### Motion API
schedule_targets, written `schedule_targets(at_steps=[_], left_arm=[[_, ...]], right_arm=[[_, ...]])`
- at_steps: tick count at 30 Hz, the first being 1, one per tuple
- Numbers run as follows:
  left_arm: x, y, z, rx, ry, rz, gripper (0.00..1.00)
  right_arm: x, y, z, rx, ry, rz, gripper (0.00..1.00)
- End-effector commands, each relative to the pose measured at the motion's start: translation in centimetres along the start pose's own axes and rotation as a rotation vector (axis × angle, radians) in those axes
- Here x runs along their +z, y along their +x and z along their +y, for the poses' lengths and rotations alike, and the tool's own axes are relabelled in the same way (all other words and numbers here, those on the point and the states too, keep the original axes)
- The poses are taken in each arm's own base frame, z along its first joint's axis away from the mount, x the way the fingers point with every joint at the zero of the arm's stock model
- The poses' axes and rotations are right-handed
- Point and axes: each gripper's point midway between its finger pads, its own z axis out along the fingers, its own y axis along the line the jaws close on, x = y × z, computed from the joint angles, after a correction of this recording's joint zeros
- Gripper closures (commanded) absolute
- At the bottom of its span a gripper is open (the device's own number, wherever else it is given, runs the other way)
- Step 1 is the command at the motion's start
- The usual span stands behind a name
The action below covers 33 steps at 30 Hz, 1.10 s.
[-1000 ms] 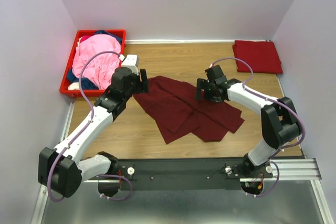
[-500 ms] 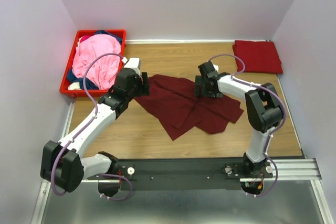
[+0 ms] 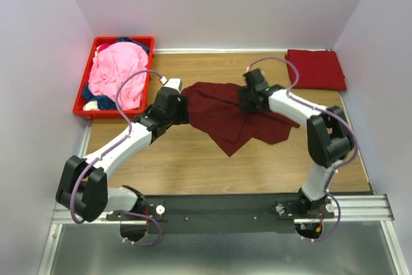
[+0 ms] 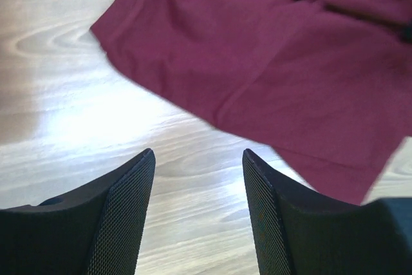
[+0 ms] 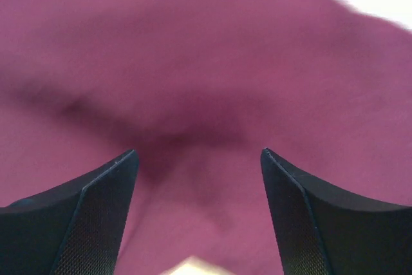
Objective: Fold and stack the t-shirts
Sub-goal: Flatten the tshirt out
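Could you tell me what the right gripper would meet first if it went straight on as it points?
The dark maroon cloth t-shirt: in the wrist view it lies straight ahead of the open right gripper. The view is blurred, so how near the cloth lies is unclear.

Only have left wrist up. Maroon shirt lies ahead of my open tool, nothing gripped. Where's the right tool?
Observer: The right tool is over the far edge of the maroon shirt, open. Its own view is blurred cloth, so I cannot tell whether it touches.
Operator: Any shirts finished?
Observer: One folded red shirt lies at the far right corner of the table.
Operator: Unfolded ones?
Observer: A pink shirt is heaped over a navy shirt in the red crate, far left.
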Motion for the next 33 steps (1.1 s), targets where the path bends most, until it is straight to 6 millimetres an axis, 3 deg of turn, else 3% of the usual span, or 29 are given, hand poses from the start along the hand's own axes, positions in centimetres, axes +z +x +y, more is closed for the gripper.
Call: schedule_targets(at_steps=[1,7,10,18,20,25,33], left_arm=[[0.6,0.0,1.0,-0.024,-0.075,0.027,0.36],[0.5,-2.8,2.7,-0.004,-0.135,-0.008,0.36],[0.1,-4.0,4.0,-0.003,-0.173,-0.033,0.36],[-0.7,-3.3,6.0,0.012,-0.237,-0.047,0.36],[-0.5,-3.1,6.1,0.01,-0.235,-0.04,0.36],[-0.4,-3.5,5.9,0.009,-0.228,-0.042,0.36],[-0.3,-3.2,5.6,0.011,-0.206,-0.037,0.37]], right_arm=[[-5.2,4.2,7.0,-0.254,-0.193,-0.007,0.18],[-8.2,10.4,11.9,-0.427,-0.32,0.039,0.34],[-7.9,11.9,12.9,-0.471,-0.317,0.06,0.39],[-6.1,12.4,12.5,-0.504,-0.259,0.081,0.51],[-5.7,12.7,12.4,-0.51,-0.244,0.09,0.62],[-5.3,12.9,11.9,-0.513,-0.217,0.095,0.63],[-5.7,12.0,11.4,-0.509,-0.19,0.06,0.86]])
